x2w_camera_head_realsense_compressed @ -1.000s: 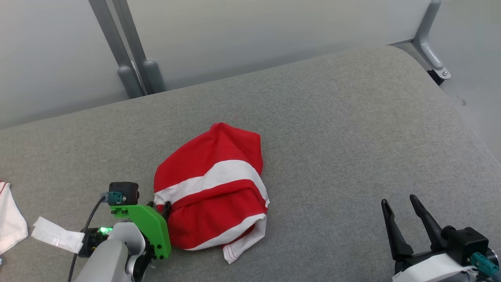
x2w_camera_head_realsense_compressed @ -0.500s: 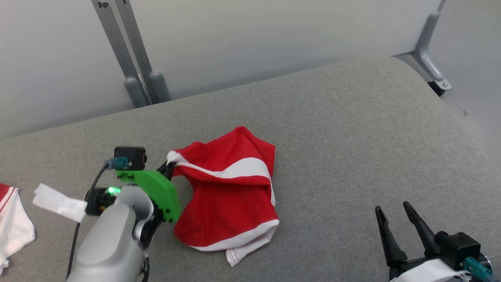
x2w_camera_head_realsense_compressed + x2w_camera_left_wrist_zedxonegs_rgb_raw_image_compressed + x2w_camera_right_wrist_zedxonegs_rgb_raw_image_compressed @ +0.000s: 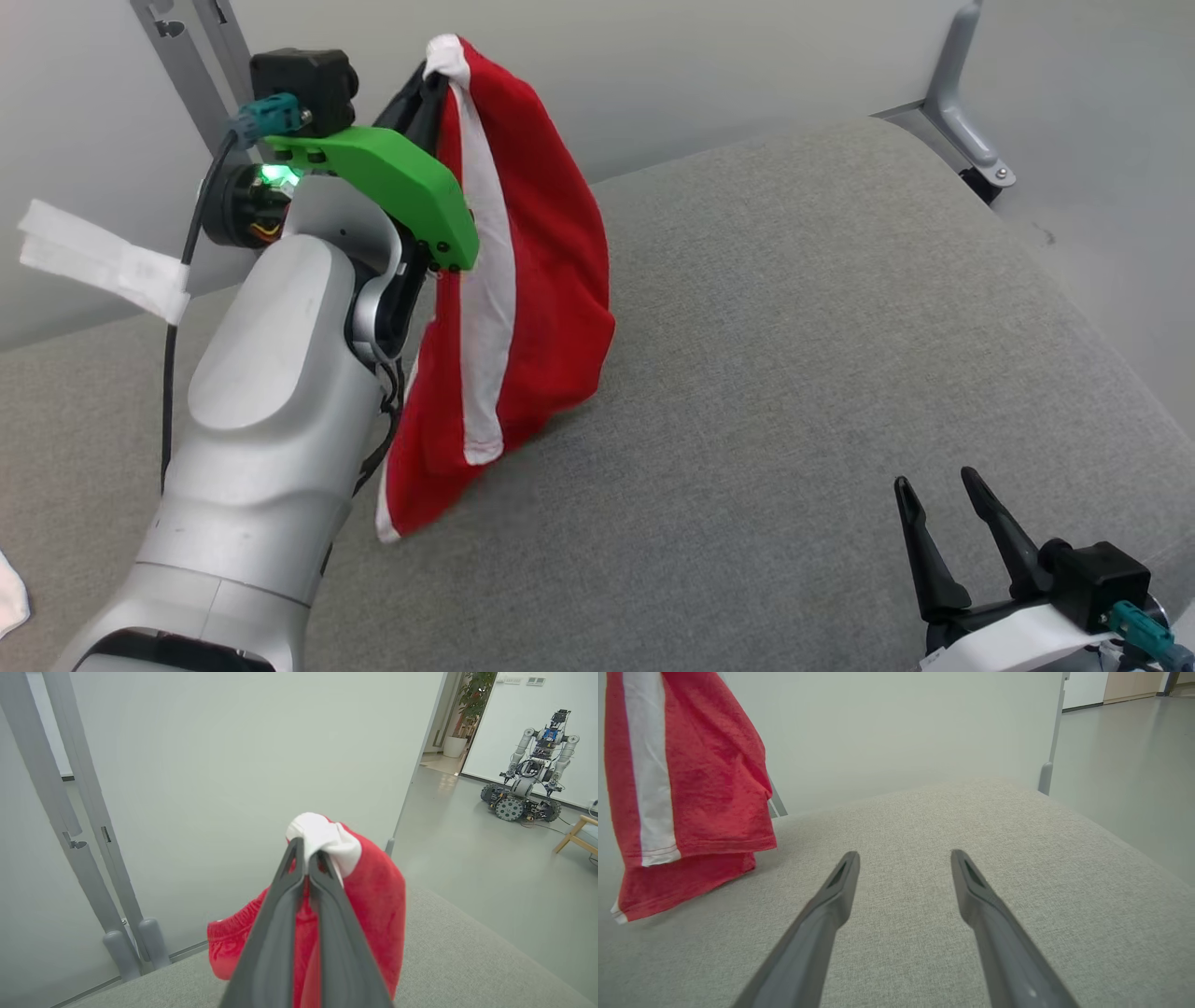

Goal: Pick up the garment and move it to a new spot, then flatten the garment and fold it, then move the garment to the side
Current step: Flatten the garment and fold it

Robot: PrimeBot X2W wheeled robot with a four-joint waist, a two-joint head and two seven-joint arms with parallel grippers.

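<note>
Left gripper (image 3: 306,855) | pinching white hem | red, white-striped soft garment (image 3: 551,243) hanging limp

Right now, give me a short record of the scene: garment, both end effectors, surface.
surface: grey fabric pad
garment: red with white stripes, hanging bunched from a white edge
left end effector: shut on the garment, raised above the surface
right end effector: open, empty, low over the surface, apart from garment
stage: garment picked up, not yet flattened or folded
</note>
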